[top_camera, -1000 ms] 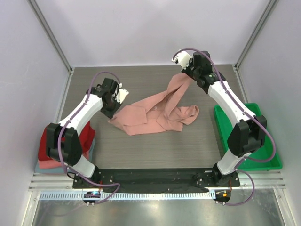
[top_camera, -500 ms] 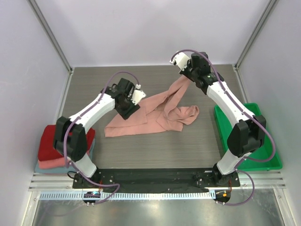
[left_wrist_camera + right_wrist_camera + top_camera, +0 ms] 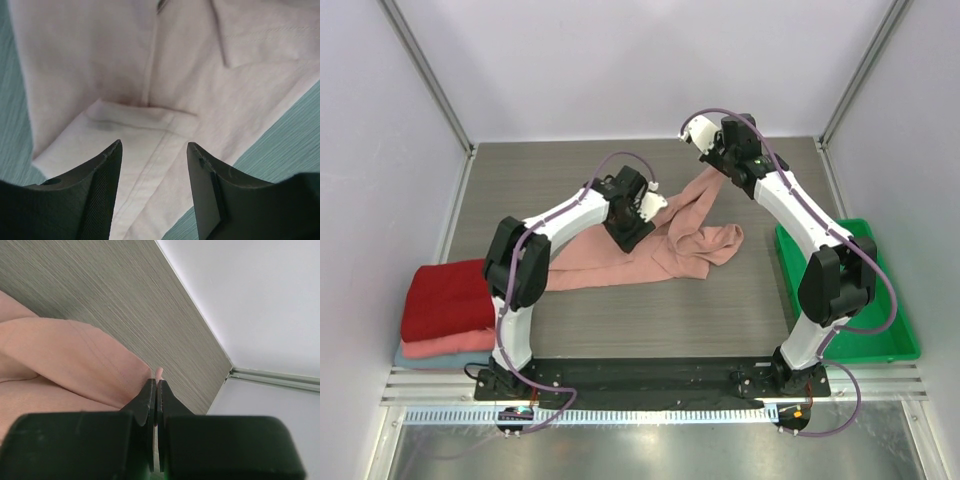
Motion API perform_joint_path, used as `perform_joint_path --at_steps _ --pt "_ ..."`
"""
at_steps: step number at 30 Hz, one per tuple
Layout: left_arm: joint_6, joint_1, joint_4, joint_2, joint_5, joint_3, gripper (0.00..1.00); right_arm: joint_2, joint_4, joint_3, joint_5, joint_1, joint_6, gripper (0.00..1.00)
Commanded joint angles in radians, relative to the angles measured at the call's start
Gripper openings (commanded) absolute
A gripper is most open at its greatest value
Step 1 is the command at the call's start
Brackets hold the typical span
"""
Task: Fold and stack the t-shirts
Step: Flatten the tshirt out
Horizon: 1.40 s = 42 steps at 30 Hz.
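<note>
Left tool [image 3: 155,145] shifted right over pink t-shirt [image 3: 620,265], partly covering it.

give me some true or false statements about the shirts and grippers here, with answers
1. The right gripper is shut on the dusty-pink t-shirt's edge. True.
2. The left gripper is clamped on fabric. False: it is open above that shirt.
3. The dark red t-shirt tops the folded stack. True.
4. The dusty-pink t-shirt lies in the green tray. False: it lies mostly on the table, apart from the tray.
</note>
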State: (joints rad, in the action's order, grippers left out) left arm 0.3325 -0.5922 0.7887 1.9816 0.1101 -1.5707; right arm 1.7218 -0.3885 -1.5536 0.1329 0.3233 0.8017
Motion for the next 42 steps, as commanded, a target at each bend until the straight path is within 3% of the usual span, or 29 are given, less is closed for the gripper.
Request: perform_joint_path --at_steps 1,12,18,30,34,36,42 --pt "-0.052 -0.027 -0.006 0.046 0.045 -0.046 0.56 -0.010 0.046 0.000 0.022 0.000 0.014 0.01" --pt "-0.073 -0.064 0.032 0.167 0.040 -0.143 0.49 0.004 0.050 -0.010 0.024 0.000 0.014 0.01" --pt "-0.073 -0.064 0.035 0.142 0.017 -0.118 0.36 0.005 0.059 0.000 0.024 -0.001 0.014 0.01" --pt "-0.069 -0.064 0.041 0.066 -0.020 -0.026 0.34 0.018 0.068 -0.005 0.020 -0.004 0.011 0.01" --pt "-0.070 -0.064 0.040 0.062 -0.035 -0.037 0.17 0.019 0.068 -0.008 0.019 -0.004 0.007 0.01" --pt "-0.064 -0.063 0.043 0.046 -0.058 -0.052 0.00 0.018 0.069 -0.008 0.023 -0.004 0.010 0.01" --pt "-0.030 0.023 0.053 -0.078 -0.141 -0.095 0.00 0.001 0.073 -0.010 0.030 -0.006 0.008 0.01"
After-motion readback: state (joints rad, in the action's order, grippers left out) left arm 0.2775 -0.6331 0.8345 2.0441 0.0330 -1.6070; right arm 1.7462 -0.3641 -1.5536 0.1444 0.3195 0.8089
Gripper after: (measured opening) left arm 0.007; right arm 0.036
